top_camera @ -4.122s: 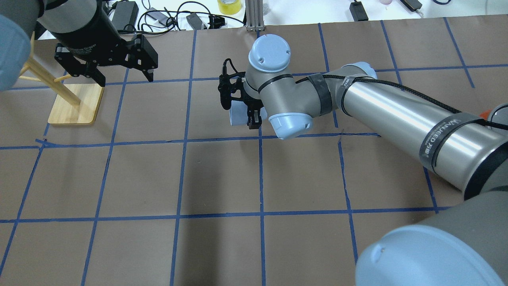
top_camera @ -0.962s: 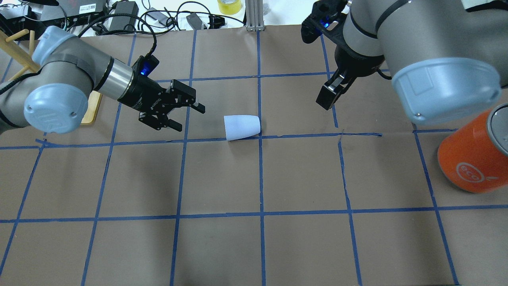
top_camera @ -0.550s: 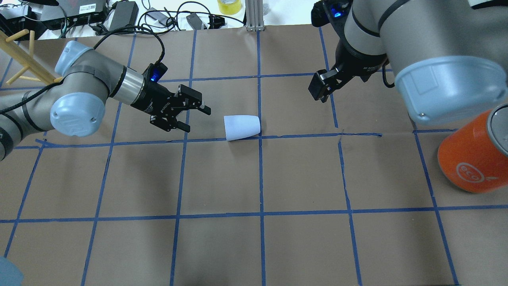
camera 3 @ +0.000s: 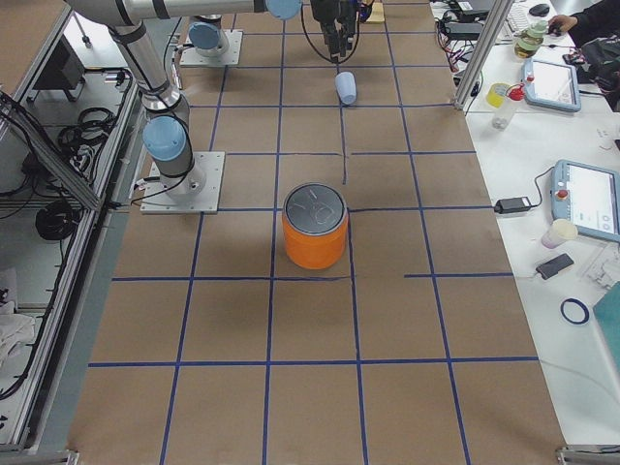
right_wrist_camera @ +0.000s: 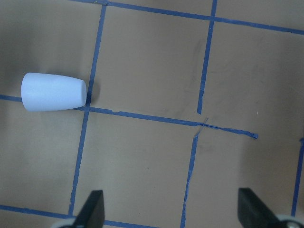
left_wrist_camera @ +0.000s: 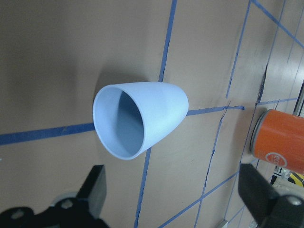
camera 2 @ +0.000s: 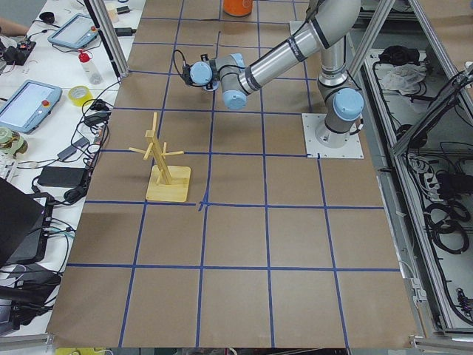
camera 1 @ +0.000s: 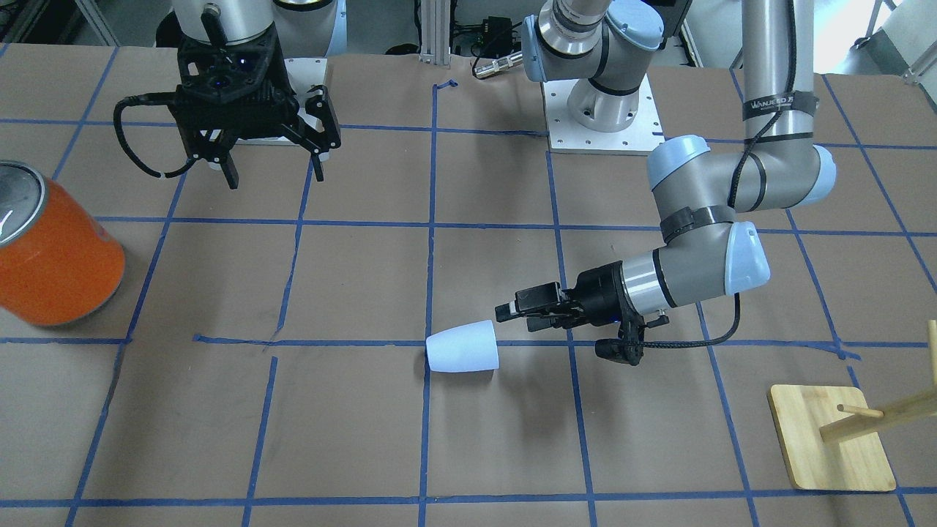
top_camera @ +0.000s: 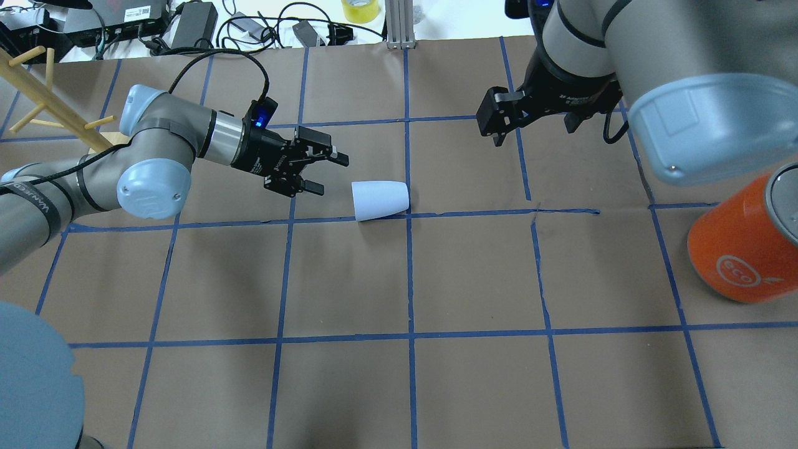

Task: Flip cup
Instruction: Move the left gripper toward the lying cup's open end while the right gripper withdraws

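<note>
Robotics lab bench.
Robot arms (camera 1: pixel 732 190) bolted to a paper-covered worktop (top_camera: pixel 474 274) gridded with blue tape (top_camera: pixel 409 280); teach pendants (camera 3: pixel 584 199) and cables (top_camera: pixel 249 25) crowd side benches.

One cup (top_camera: pixel 380 200), one can (top_camera: pixel 739 252), one rack (camera 1: pixel 827 439), two pincers (top_camera: pixel 330 174) (camera 1: pixel 274 167).

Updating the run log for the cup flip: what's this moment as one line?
cup: lying on side, ungripped | left gripper: open, facing cup mouth, not touching | right gripper: open, empty, away from cup
</note>
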Controlling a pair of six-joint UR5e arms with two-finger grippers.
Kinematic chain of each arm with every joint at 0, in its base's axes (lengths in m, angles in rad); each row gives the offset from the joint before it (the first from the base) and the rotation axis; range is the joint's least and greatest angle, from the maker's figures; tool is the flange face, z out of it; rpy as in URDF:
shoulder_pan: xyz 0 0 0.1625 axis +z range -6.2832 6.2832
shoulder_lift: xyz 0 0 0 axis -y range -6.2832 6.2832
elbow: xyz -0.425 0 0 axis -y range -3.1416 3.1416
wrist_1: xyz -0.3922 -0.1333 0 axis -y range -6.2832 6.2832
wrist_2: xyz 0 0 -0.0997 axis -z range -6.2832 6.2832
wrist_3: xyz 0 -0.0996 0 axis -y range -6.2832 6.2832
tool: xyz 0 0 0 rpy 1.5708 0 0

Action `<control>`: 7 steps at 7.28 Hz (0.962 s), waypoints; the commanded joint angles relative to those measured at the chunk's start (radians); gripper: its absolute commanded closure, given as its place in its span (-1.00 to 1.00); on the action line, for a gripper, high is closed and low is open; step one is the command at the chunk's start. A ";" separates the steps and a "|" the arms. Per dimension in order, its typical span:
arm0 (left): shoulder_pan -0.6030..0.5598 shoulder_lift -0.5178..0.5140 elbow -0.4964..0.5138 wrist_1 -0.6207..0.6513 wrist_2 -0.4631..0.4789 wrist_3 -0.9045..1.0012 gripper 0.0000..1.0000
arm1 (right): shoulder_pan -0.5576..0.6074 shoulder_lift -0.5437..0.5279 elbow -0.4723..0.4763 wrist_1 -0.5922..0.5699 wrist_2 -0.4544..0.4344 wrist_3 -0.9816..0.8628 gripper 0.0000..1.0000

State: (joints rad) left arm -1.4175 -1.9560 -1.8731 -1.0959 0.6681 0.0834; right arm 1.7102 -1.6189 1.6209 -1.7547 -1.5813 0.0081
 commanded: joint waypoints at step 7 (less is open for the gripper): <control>-0.055 -0.135 -0.003 0.088 -0.136 0.001 -0.90 | -0.077 0.127 -0.249 0.176 0.006 0.093 -1.00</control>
State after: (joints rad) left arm -1.4698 -2.0857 -1.8777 -1.0094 0.5459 0.0859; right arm 1.6421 -1.5563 1.4740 -1.6239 -1.5759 0.1005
